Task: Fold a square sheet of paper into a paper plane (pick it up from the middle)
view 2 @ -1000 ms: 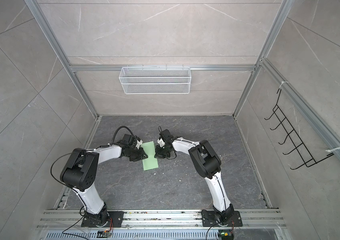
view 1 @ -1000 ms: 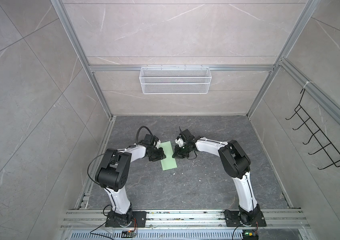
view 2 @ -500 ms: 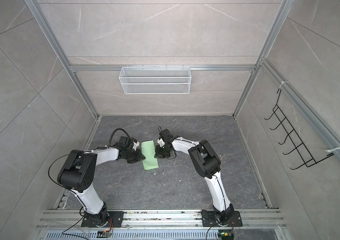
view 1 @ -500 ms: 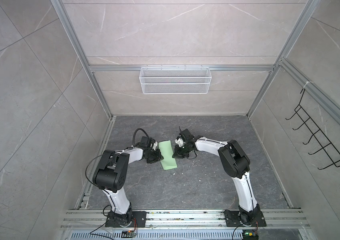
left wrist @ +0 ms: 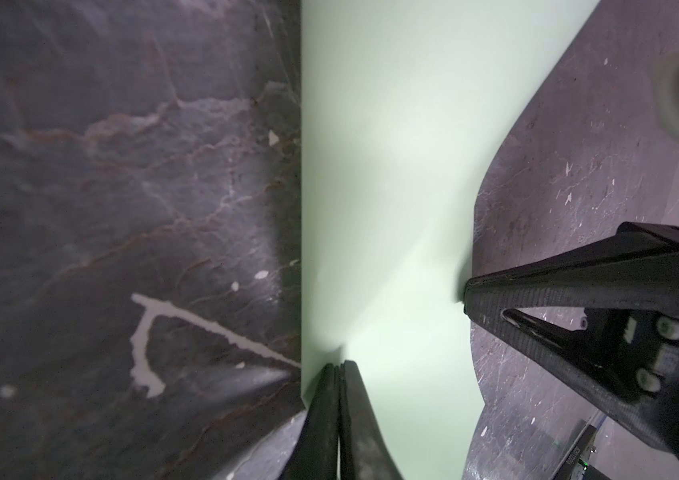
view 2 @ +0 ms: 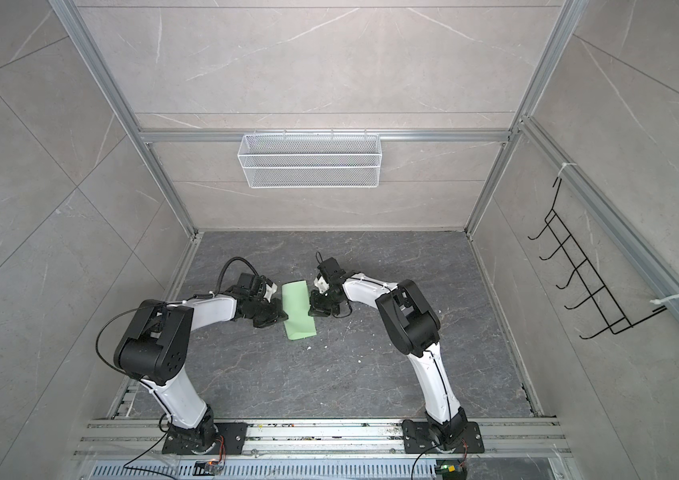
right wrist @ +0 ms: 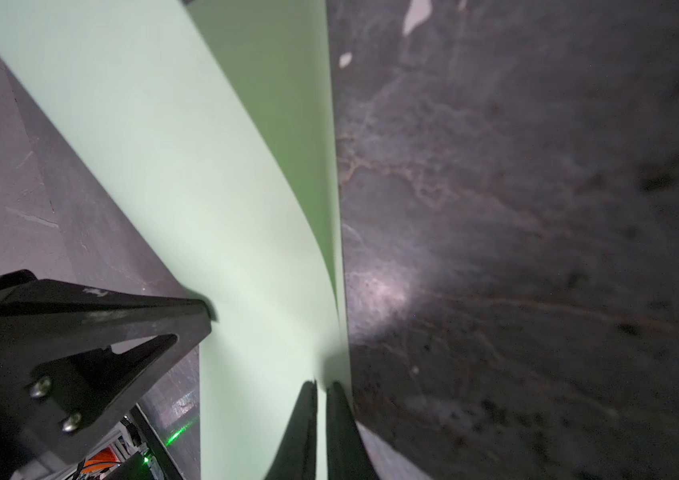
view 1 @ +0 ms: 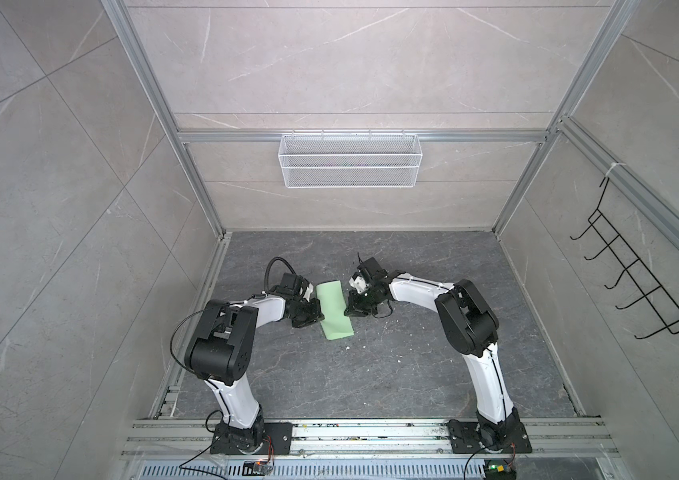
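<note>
A white wire basket hangs on the back wall, well apart from the work. Through its mesh only the wall tiles show.

The square sheet of paper, pale green, lies on the dark veined surface, doubled over into a long strip between the two arms. In both top views the left gripper meets the strip's left long edge. The right gripper meets its right long edge, so the two face each other across the paper.

The top views are too small to show how the jaws stand. The left wrist view shows the left gripper's fingers pressed together, with green on either side of the tips. Whether any paper is caught between them I cannot tell. In the right wrist view the right gripper's fingers are nearly together with a thin line of green between them, clamped on the paper's edge.

Only that view shows the upper layer bowing up off a darker lower layer, with the fold rounded. From above the strip looks flat.
</note>
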